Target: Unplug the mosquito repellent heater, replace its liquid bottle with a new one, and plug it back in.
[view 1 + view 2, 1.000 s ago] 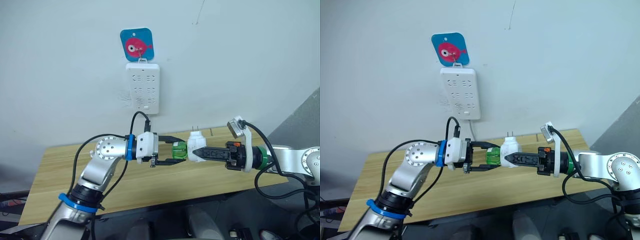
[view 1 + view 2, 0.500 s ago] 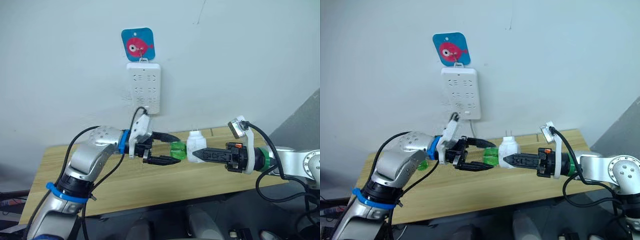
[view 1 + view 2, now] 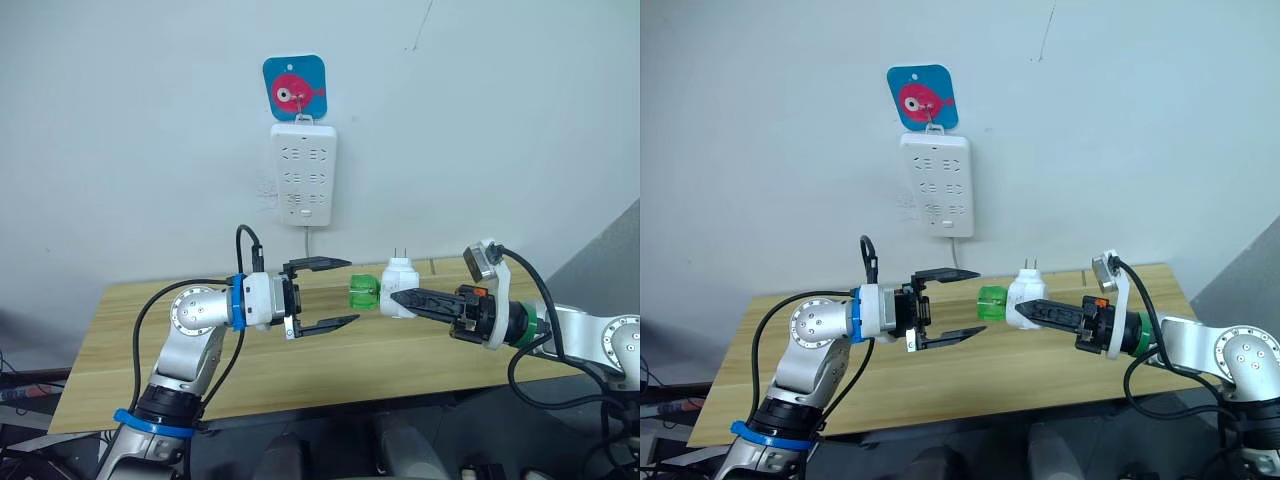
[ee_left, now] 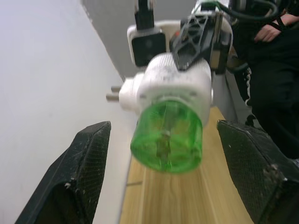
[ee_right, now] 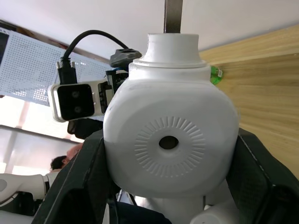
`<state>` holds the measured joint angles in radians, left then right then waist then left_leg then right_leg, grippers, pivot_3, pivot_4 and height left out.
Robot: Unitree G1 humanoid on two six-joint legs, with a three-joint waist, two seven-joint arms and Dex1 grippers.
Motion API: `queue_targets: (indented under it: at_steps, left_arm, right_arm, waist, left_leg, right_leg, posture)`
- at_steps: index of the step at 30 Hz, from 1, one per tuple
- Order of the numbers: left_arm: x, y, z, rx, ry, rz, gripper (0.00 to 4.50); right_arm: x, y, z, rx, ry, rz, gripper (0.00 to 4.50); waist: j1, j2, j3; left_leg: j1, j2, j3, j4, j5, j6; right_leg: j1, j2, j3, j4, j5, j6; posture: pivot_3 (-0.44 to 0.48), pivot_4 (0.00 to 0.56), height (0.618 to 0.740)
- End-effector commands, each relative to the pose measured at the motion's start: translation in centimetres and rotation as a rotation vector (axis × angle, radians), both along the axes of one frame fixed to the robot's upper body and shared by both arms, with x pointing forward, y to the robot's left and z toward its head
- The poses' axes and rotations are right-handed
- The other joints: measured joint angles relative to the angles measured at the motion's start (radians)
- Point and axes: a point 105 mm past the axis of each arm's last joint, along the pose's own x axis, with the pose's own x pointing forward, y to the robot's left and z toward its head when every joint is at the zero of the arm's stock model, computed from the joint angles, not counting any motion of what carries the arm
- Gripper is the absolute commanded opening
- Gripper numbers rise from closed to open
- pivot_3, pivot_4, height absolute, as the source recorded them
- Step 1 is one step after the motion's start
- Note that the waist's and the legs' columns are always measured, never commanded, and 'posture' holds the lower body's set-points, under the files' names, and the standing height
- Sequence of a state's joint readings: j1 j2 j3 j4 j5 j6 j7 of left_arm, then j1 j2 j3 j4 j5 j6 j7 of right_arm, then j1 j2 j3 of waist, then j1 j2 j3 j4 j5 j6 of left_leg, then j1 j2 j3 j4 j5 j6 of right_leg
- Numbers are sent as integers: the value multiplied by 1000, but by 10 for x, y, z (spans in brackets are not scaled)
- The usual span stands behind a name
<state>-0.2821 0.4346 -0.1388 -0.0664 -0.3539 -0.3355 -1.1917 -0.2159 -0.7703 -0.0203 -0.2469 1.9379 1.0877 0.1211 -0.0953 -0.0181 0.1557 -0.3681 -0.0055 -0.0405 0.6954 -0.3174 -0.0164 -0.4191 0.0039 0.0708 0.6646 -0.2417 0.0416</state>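
Your right gripper is clamped on the mosquito repellent heater, holding it in the air above the wooden table, below and to the right of the white power strip on the wall. The heater is a small, rounded white plastic unit; the right wrist view shows a round vent hole ringed by fine radial slots on its face, and its two metal prongs point upward. A green translucent liquid bottle sits in the heater's end, its base pointing sideways toward your left gripper. That gripper is spread wide, one finger above and one below, just short of the bottle and not touching it. A blue tag with a pink fish hangs directly above the power strip.
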Motion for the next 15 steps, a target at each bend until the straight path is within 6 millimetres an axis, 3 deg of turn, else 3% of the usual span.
queue_targets:
  at_steps: [1, 7, 12, 15]
  left_arm:
    - [-5, -7, 2, -7, -43, -31, 3827]
    - [4, -14, 1, -12, -57, -18, 3827]
    - [7, -18, 0, -9, -50, -18, 2368]
    - [5, -23, 8, -27, -54, -46, 2342]
  right_arm:
    - [-3, 2, 17, 52, -59, 2, 2958]
    - [-5, 4, 19, 61, -68, 6, 2958]
    - [-7, 4, 19, 62, -73, 12, 2958]
    - [-8, 4, 18, 52, -73, 15, 2958]
  waist:
    - [0, 0, 0]
    - [2, 0, 0]
    - [1, 0, 0]
    - [2, 0, 0]
  left_leg:
    - [0, 0, 0, 0, 0, 0]
    - [0, 0, 0, 0, 0, 0]
    - [0, 0, 1, 0, 0, 0]
    - [0, 0, 0, 0, 0, 0]
  right_leg:
    - [0, 1, 0, 0, 0, 0]
    - [0, 4, 0, 0, -1, 1]
    - [0, 4, 0, 0, 0, 1]
    - [0, 4, 0, 0, 0, 1]
  posture:
    - [-142, 127, 730]
    - [-148, 127, 730]
    - [-148, 127, 730]
    - [-156, 131, 730]
